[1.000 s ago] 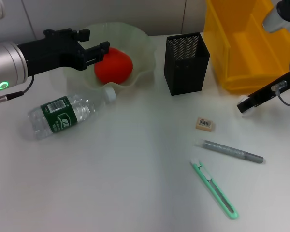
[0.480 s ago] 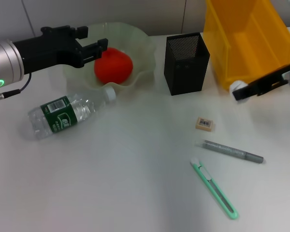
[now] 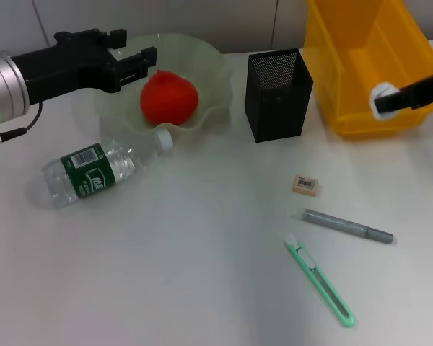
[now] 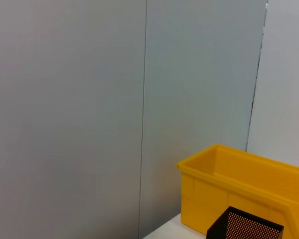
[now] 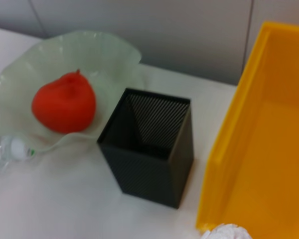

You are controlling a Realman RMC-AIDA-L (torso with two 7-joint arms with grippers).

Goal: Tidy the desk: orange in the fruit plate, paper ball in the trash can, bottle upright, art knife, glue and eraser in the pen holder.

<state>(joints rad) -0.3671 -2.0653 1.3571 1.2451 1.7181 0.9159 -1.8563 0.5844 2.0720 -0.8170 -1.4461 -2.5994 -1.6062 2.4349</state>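
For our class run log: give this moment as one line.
orange: in fruit plate | right gripper: paper ball held at trash can | bottle: lying

I see only the tip of my right gripper (image 3: 384,99), gripping the paper ball (image 3: 382,99); its arm runs off the right edge. The yellow trash can (image 3: 361,65) is cut off at top. The bottle's (image 3: 101,171) label text is too small to read.

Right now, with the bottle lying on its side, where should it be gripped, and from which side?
Probably across the labelled middle of the bottle, coming from above: it lies flat, cap toward the fruit plate, its round body open on both sides.
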